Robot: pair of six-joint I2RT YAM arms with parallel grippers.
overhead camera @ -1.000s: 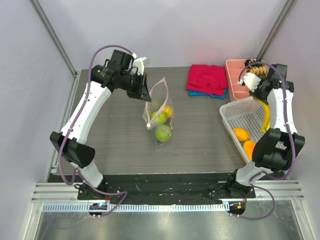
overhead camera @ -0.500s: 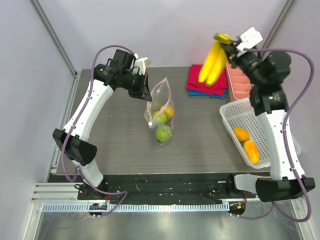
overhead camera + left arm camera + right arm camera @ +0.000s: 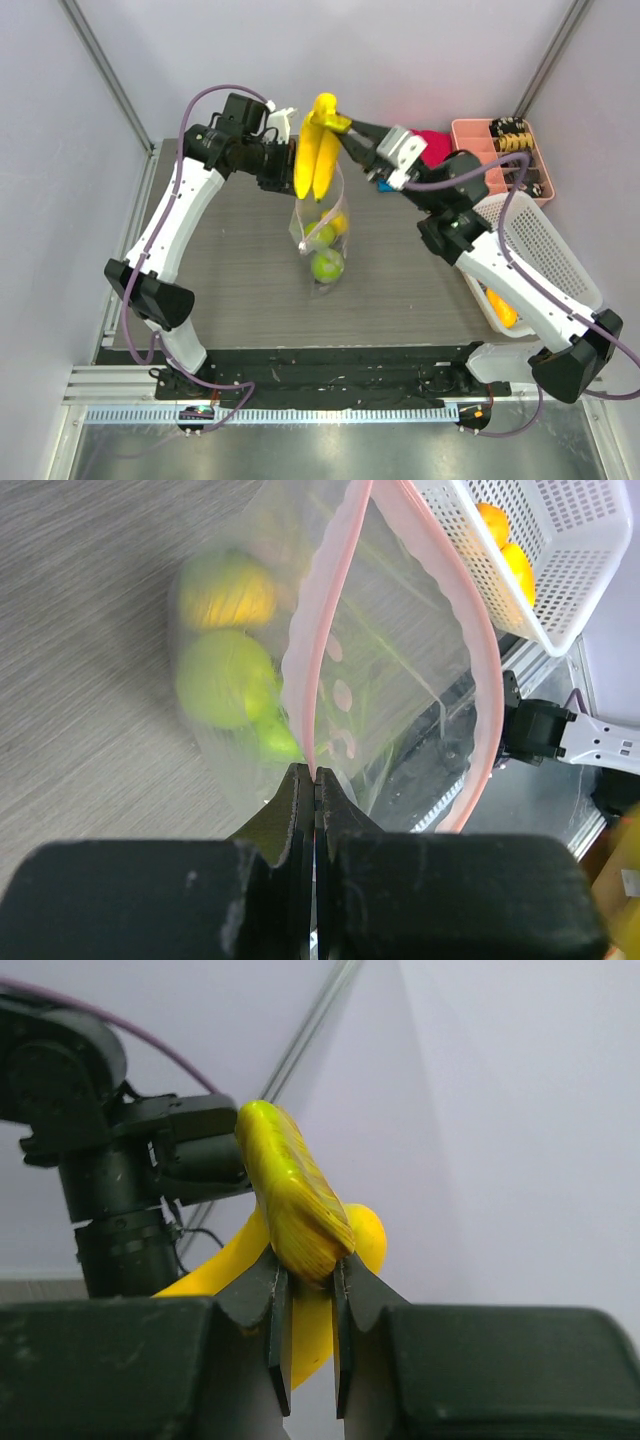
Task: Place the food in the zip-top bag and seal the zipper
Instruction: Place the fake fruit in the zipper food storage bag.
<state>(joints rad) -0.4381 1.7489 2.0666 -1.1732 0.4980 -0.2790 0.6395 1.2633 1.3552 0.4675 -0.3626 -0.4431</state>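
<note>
Swung across from the far right, the right arm now carries the bananas (image 3: 317,150) over the middle of the bench (image 3: 220,265), while the left arm has barely shifted.

From the top camera, the right pincer (image 3: 342,124) grips the bunch by its stem end. The fruit hangs long axis downward, tips aimed at the mouth of the zip-top bag (image 3: 322,225) just beneath. The left pincer (image 3: 284,172) is just left of the bunch, pinching the bag's rim and holding the bag upright. Green fruits (image 3: 326,265) and a small yellow fruit (image 3: 339,222) already lie low in the bag. On the right, a white basket (image 3: 545,242) has a loose orange (image 3: 504,310) in it. Beyond it stand a pink tray (image 3: 495,150) and a red cloth (image 3: 432,146), partly hidden by the right arm. None of these stands in the way.

At the left wrist, the jaws are pressed fully together on the zipper (image 3: 298,650) at its near corner. The pink strip loops out into a long, narrow opening. The bunch probably has to drop in line with that slot, and the far lip looks like the one thing it could catch on.

At the right wrist, the jaws stand slightly apart, clamped on the banana stem, with the left arm's dark wrist behind. The bag is out of this view.
</note>
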